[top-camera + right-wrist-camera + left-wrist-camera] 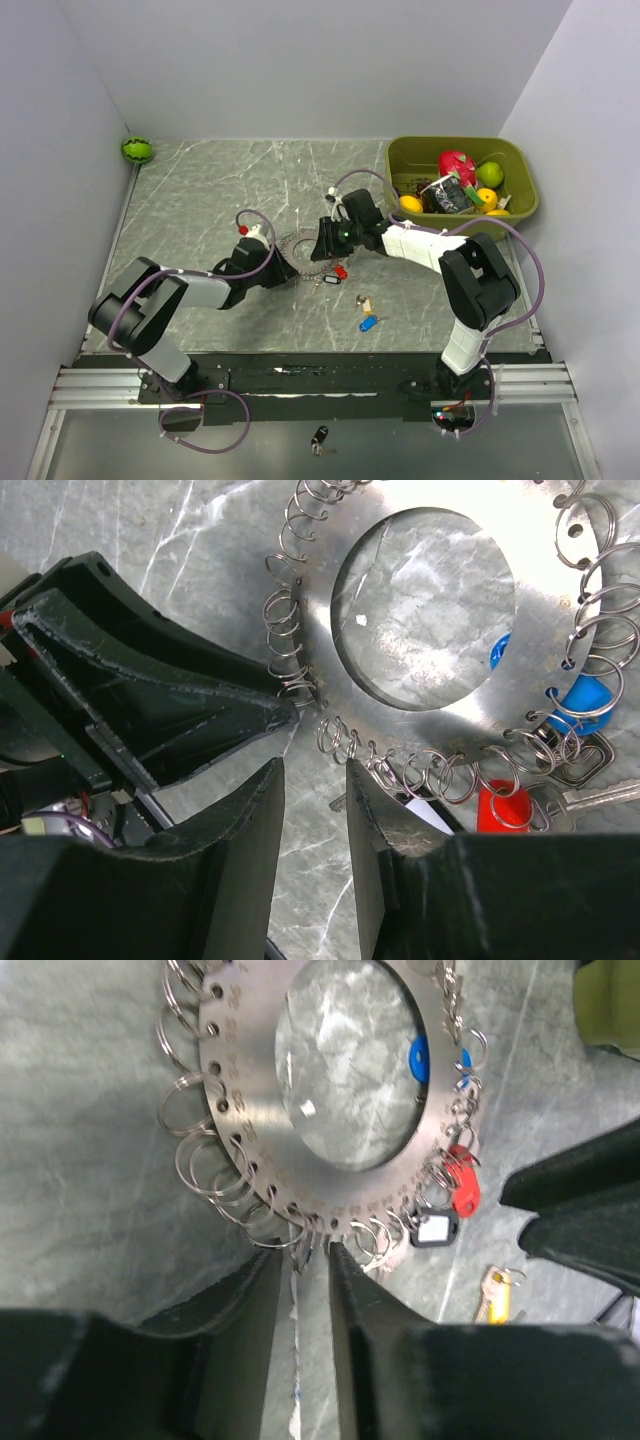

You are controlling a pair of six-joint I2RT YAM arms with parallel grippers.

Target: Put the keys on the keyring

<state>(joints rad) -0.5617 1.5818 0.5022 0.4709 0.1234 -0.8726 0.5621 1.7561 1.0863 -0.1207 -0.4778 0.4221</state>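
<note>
The keyring [303,252] lies flat mid-table: a grey metal disc with a hole, edged with small split rings [250,1090] [330,590]. Red [510,805] and blue [585,695] keys and a black tag [433,1228] hang on its edge. A brass key [363,301] and a blue key [369,322] lie loose on the table. My left gripper [283,268] [303,1250] is closing on a split ring at the keyring's near edge. My right gripper [326,246] [315,770] stands narrowly open above the split rings at the keyring's edge.
A green bin [520,160] of toy fruit stands at the back right. A green ball [137,150] sits in the back left corner. Walls close in on three sides. A small black fob [319,438] lies below the table's front rail.
</note>
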